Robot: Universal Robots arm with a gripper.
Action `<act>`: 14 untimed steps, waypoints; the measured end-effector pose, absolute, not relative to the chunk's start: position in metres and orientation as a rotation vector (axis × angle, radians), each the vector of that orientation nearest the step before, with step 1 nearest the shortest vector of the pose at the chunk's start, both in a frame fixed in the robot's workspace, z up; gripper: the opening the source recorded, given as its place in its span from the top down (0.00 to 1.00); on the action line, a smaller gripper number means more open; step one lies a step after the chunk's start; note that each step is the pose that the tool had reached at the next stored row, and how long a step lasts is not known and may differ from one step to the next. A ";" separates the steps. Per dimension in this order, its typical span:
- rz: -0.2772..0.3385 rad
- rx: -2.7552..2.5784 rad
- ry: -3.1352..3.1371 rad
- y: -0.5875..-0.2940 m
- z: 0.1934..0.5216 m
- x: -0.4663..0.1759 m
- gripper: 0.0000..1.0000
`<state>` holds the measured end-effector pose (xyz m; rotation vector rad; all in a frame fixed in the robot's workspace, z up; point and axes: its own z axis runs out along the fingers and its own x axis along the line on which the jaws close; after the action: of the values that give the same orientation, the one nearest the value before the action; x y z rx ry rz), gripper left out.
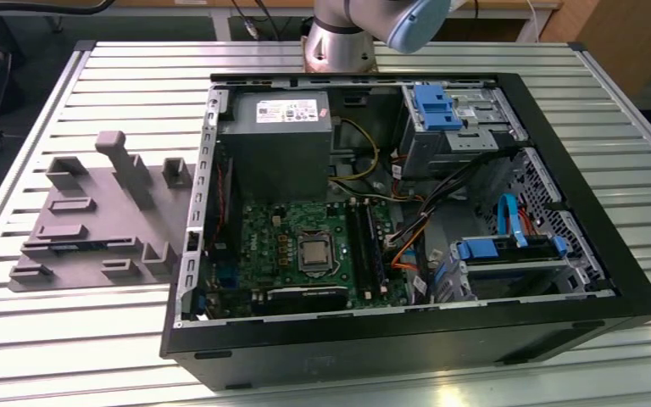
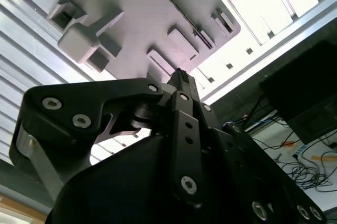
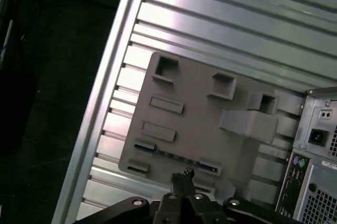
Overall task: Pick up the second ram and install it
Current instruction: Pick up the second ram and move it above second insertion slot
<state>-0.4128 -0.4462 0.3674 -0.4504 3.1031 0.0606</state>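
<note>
- Ram [image 3: 176,156]: it stands on edge in a long slot of the grey fixture [image 3: 200,113]. It shows as a thin dark strip along the fixture's near side.
- Fixture: it lies on the slatted desk [image 1: 99,339], at the exterior view's left, just beside the open case [image 1: 416,343].
- Fingers [image 3: 175,184]: they are pressed together with nothing between them. In the first wrist view their tips line up with the ram's slot. Judging from how small the fixture looks, they hang above it and clear of the ram.
- Progress: the pick-up is not done, as the ram sits in its slot ungrasped. Installation is therefore not started either.
- Target: the long black slots [image 1: 369,246] run near to far on the motherboard [image 1: 264,229], inside the case. Whether one of them already carries a stick cannot be told.
- Exterior view: it gives the whole layout, with case, motherboard and slots, and the arm [image 1: 342,34] rising at the desk's far edge. The ram [image 1: 82,244] appears there as a faint dark line.
- First wrist view: it looks down on the fixture and gives the plainest sight of the ram against the fingertips.
- Second wrist view: it looks along the back of the fingers [image 2: 184,118] toward the fixture [image 2: 137,13]. It shows the linkage drawn in.
</note>
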 end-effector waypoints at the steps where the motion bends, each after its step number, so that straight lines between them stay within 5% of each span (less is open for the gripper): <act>1: 0.061 -0.474 3.100 -0.446 0.367 -0.413 0.89; 14: 0.061 -0.779 3.042 -0.446 0.367 -0.413 0.89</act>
<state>-0.4133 -0.4462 0.3668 -0.7790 3.0416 0.0611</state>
